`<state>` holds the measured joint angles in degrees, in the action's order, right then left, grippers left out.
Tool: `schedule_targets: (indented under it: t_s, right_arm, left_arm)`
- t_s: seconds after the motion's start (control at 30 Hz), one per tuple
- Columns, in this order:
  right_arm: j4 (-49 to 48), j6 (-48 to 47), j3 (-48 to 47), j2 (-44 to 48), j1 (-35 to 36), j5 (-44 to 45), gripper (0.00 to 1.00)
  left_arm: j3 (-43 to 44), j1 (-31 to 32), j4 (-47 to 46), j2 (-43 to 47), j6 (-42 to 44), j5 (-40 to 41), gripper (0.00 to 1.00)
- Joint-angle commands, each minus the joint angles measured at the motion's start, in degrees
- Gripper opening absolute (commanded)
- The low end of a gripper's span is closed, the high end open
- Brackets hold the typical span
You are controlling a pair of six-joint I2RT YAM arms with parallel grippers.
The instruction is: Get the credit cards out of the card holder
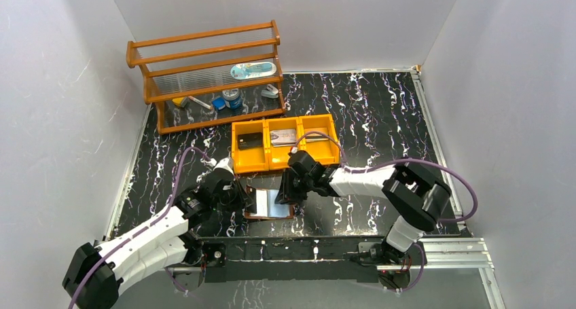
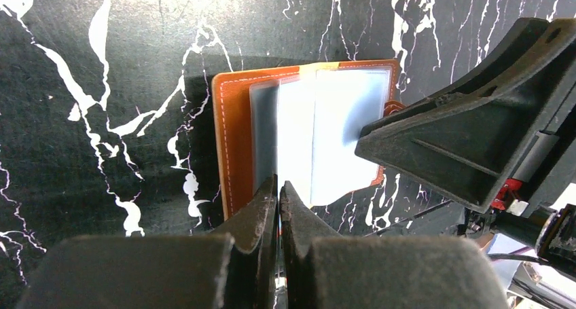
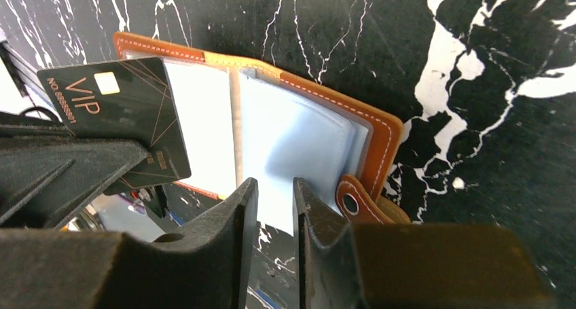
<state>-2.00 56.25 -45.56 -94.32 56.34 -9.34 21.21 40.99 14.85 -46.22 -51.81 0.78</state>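
Left gripper (image 2: pixel 278 187) clamped shut on a black VIP card (image 3: pixel 119 108), already out of the card holder (image 3: pixel 384 136), which lies open between my arms. Right gripper (image 3: pixel 274 190) barely parted, empty, over the sleeves (image 3: pixel 299 139). Other cards (image 1: pixel 250 141) seem to sit in the orange tray (image 1: pixel 235 161); can't tell if more remain.

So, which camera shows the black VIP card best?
The right wrist view: the black card shows its face and lettering, by the open card holder. In the top and left wrist views I cannot make it out.
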Motion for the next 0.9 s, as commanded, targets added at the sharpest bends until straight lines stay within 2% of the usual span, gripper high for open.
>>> schedule_targets:
  t_s: [0.0,0.13,0.3,0.43,0.6,0.77,0.87]
  right_arm:
    - [0.9,-3.7,-1.8,5.0,0.0,0.8,0.36]
    - [-3.7,-2.6,1.0,9.2,-0.4,0.2,0.40]
    - [-18.6,1.8,8.9,14.7,-2.5,-5.6,0.50]
    - [-25.9,3.6,11.6,16.9,-3.5,-9.3,0.55]
    - [-25.3,3.6,11.9,18.8,-3.9,-8.9,0.56]
    - [-22.0,3.7,13.5,21.6,-4.2,-4.8,0.56]
    - [-20.1,4.0,14.4,23.4,-4.3,-2.7,0.56]
  left_arm:
    - [2.5,-0.3,-1.5,1.3,1.9,-2.2,0.00]
    - [3.7,-0.3,-2.7,4.0,3.5,-5.5,0.00]
    - [4.9,-0.5,-3.9,8.1,4.2,-10.0,0.00]
    - [5.3,-0.9,-6.5,8.8,5.4,-15.1,0.00]
    - [9.1,-3.3,-4.5,7.0,9.9,-17.1,0.00]
    - [17.4,-8.6,2.5,1.9,19.3,-18.3,0.00]
    - [22.6,-9.3,7.3,-2.2,26.3,-15.5,0.00]
